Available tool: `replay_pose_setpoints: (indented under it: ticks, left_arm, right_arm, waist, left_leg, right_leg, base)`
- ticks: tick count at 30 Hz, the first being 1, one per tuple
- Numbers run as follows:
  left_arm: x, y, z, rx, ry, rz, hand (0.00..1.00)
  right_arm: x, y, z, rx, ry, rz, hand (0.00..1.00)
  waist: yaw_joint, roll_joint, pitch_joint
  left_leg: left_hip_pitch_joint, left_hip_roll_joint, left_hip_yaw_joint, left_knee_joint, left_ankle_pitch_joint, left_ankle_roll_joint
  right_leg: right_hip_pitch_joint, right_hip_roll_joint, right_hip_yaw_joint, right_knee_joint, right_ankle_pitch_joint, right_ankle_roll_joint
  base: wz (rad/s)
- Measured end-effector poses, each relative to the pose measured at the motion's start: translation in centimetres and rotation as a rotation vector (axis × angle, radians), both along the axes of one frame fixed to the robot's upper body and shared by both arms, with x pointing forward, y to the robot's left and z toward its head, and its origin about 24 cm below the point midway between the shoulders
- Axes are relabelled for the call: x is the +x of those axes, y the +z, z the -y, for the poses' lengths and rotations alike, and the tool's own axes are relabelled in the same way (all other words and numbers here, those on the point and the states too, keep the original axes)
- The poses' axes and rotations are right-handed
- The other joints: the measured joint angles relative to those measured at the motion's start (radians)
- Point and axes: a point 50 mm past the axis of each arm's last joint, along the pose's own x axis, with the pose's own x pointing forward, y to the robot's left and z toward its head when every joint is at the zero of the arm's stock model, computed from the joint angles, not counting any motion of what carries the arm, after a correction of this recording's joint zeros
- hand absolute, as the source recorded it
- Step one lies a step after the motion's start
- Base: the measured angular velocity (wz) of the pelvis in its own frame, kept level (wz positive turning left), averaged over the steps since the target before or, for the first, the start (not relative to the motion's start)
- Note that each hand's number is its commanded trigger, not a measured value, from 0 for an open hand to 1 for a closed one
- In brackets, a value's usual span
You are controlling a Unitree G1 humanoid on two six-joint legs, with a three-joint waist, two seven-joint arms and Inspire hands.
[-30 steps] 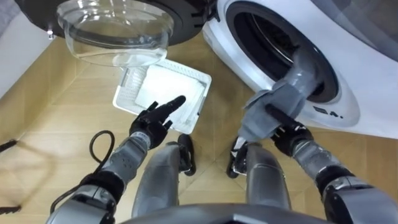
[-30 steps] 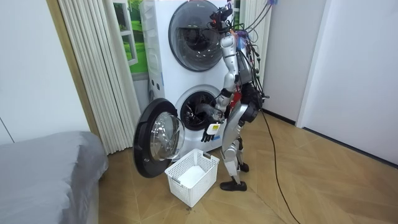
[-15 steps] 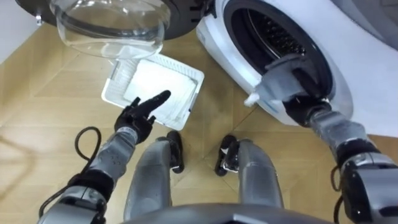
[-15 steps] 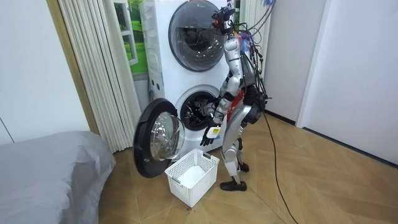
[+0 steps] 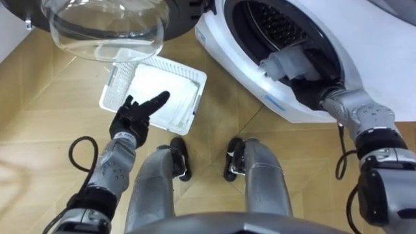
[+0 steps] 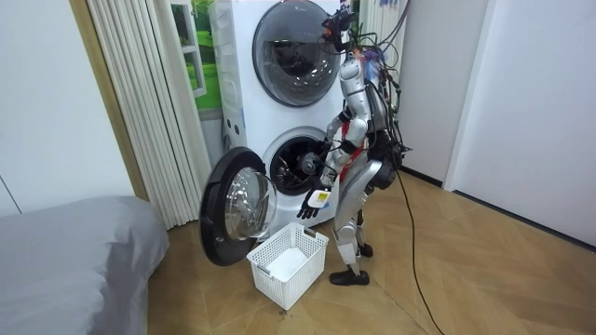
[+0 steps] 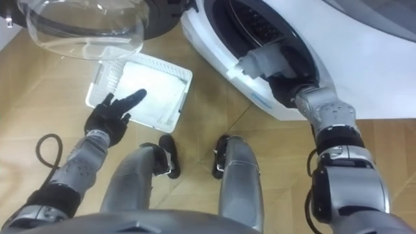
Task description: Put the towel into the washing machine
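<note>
1. In the room view the robot is seen standing upright, close before the lower washing machine (image 5: 377, 45) of a stacked pair
2. A white basket (image 5: 114, 91) is set on the wooden floor (image 5: 39, 130) just ahead of the robot's feet, to its left of the opening
3. The machine's round glass door (image 5: 104, 29) is swung wide open, and its bowl is seen above the far end of the basket
4. The towel (image 5: 286, 65), pale grey and bunched, lies at the mouth of the drum (image 5: 273, 23), over the lower rim of the opening and partly inside
5. The right hand (image 5: 311, 91) is reached into the opening, just beside and below the towel; its fingers are lost in the dark there, so it cannot be told whether the towel is gripped
6. The left hand (image 5: 133, 117) is held low at the near edge of the basket, with fingers straight and nothing in it
7. A grey bed (image 6: 74, 251) is seen at the room view's left, well apart from the machine
</note>
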Motion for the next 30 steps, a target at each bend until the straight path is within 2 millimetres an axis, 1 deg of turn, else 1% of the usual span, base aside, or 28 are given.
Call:
replay_pose_setpoints:
  ticks: [5,10,13,15,16,17,19,20,21,22,23,24,25,26,27,29,30]
  left_arm:
    - [0.5,0.2,0.2,0.000,-0.002,0.005,0.00]
    - [0.5,0.3,0.2,0.017,-0.010,0.002,0.00]
    - [0.4,0.0,0.1,0.049,-0.034,-0.013,0.00]
    - [-0.2,-0.5,0.0,0.072,-0.051,-0.038,0.00]
    - [-0.5,-0.8,0.0,0.077,-0.065,-0.051,0.00]
    - [-1.1,-1.2,-0.2,0.077,-0.070,-0.070,0.00]
    - [-1.7,-1.5,-0.6,0.080,-0.078,-0.082,0.00]
    - [-2.6,-2.1,-0.9,0.088,-0.082,-0.115,0.00]
    - [-3.4,-2.7,-1.1,0.091,-0.085,-0.152,0.00]
    - [-3.8,-2.9,-1.1,0.093,-0.085,-0.166,0.00]
    - [-4.6,-3.3,-1.3,0.102,-0.090,-0.191,0.00]
    - [-5.5,-3.7,-1.6,0.123,-0.103,-0.226,0.00]
    - [-6.1,-4.0,-1.8,0.128,-0.103,-0.247,0.00]
    - [-7.2,-4.6,-2.3,0.131,-0.097,-0.290,0.00]
    - [-7.7,-4.8,-2.5,0.133,-0.095,-0.311,0.00]
    - [-10.0,-5.6,-3.8,0.153,-0.085,-0.389,0.00]
    - [-10.7,-5.7,-4.1,0.155,-0.077,-0.406,0.00]
  right_arm:
    - [0.2,0.3,0.1,0.009,-0.011,0.006,0.00]
    - [0.3,0.3,0.1,0.015,-0.016,0.008,0.00]
    - [0.2,0.2,0.3,0.005,-0.033,0.002,0.00]
    - [0.0,0.0,0.4,-0.002,-0.045,-0.005,0.00]
    - [-0.2,-0.2,0.5,-0.004,-0.053,-0.009,0.00]
    - [-0.6,-0.5,0.8,-0.006,-0.066,-0.013,0.00]
    - [-1.2,-1.0,1.0,-0.008,-0.079,-0.010,0.00]
    - [-1.4,-1.2,1.1,-0.009,-0.086,-0.011,0.00]
    - [-2.1,-1.7,1.5,-0.014,-0.105,-0.009,0.00]
    - [-2.5,-2.1,1.6,-0.016,-0.114,-0.004,0.00]
    - [-3.3,-2.7,1.8,-0.022,-0.135,0.004,0.00]
    - [-4.1,-3.3,2.1,-0.029,-0.152,0.005,0.00]
    - [-4.6,-3.7,2.2,-0.031,-0.159,0.004,0.00]
    - [-5.8,-4.5,2.5,-0.035,-0.176,0.003,0.00]
    - [-6.5,-4.9,2.6,-0.040,-0.186,0.004,0.00]
    - [-9.1,-6.5,2.8,-0.034,-0.226,0.007,0.00]
    - [-9.8,-6.9,2.9,-0.031,-0.236,-0.001,0.00]
  waist:
    - [-0.007,0.002,-0.0007]
    - [0.000,0.009,-0.0026]
    - [0.013,0.024,-0.0020]
    - [0.023,0.031,-0.0010]
    - [0.030,0.040,-0.0045]
    - [0.038,0.046,-0.0081]
    - [0.048,0.052,-0.0094]
    - [0.054,0.054,-0.0095]
    - [0.072,0.058,-0.0104]
    - [0.079,0.062,-0.0099]
    - [0.096,0.067,-0.0097]
    - [0.106,0.068,-0.0098]
    - [0.109,0.071,-0.0104]
    - [0.118,0.078,-0.0132]
    - [0.123,0.080,-0.0143]
    - [0.123,0.083,-0.0169]
    - [0.123,0.082,-0.0173]
  left_leg:
    - [-0.007,-0.003,0.002,0.001,0.002,0.006]
    - [0.006,-0.003,0.011,-0.004,0.002,0.006]
    - [0.028,-0.004,0.015,-0.011,0.002,0.006]
    - [0.050,-0.006,0.022,-0.023,0.002,0.006]
    - [0.067,-0.006,0.024,-0.034,0.003,0.007]
    - [0.082,-0.006,0.025,-0.048,0.006,0.006]
    - [0.104,-0.006,0.024,-0.065,0.009,0.004]
    - [0.117,-0.007,0.024,-0.076,0.010,0.003]
    - [0.133,-0.004,0.025,-0.088,0.010,0.003]
    - [0.142,0.000,0.025,-0.094,0.010,0.003]
    - [0.167,0.005,0.025,-0.116,0.013,-0.001]
    - [0.196,0.002,0.025,-0.140,0.014,-0.003]
    - [0.210,0.001,0.023,-0.150,0.015,-0.003]
    - [0.237,0.002,0.018,-0.169,0.015,-0.005]
    - [0.252,0.002,0.016,-0.180,0.016,-0.006]
    - [0.311,-0.002,0.003,-0.222,0.020,-0.015]
    - [0.328,-0.004,0.001,-0.234,0.021,-0.016]
  right_leg:
    - [-0.007,-0.004,0.001,-0.001,0.004,0.006]
    - [-0.002,-0.003,0.011,-0.001,0.005,0.006]
    - [0.016,-0.002,0.018,-0.004,0.005,0.007]
    - [0.031,-0.002,0.025,-0.008,0.005,0.008]
    - [0.045,-0.001,0.024,-0.017,0.006,0.009]
    - [0.059,0.001,0.023,-0.030,0.008,0.011]
    - [0.083,0.005,0.018,-0.049,0.011,0.012]
    - [0.095,0.007,0.018,-0.059,0.012,0.012]
    - [0.113,0.013,0.018,-0.078,0.016,0.014]
    - [0.126,0.020,0.016,-0.093,0.022,0.015]
    - [0.154,0.031,0.012,-0.127,0.034,0.015]
    - [0.183,0.036,0.016,-0.150,0.037,0.018]
    - [0.199,0.039,0.017,-0.162,0.038,0.020]
    - [0.233,0.048,0.017,-0.190,0.039,0.023]
    - [0.249,0.052,0.018,-0.205,0.040,0.024]
    - [0.321,0.067,0.014,-0.265,0.047,0.029]
    - [0.337,0.068,0.015,-0.276,0.047,0.029]
  base:
    - [0.00]
    - [-0.03]
    - [-0.06]
    - [-0.07]
    - [-0.06]
    - [-0.04]
    - [0.00]
    - [-0.06]
    - [-0.08]
    - [-0.14]
    - [-0.11]
    - [-0.07]
    - [0.05]
    - [0.07]
    - [0.09]
    - [0.10]
    - [0.08]
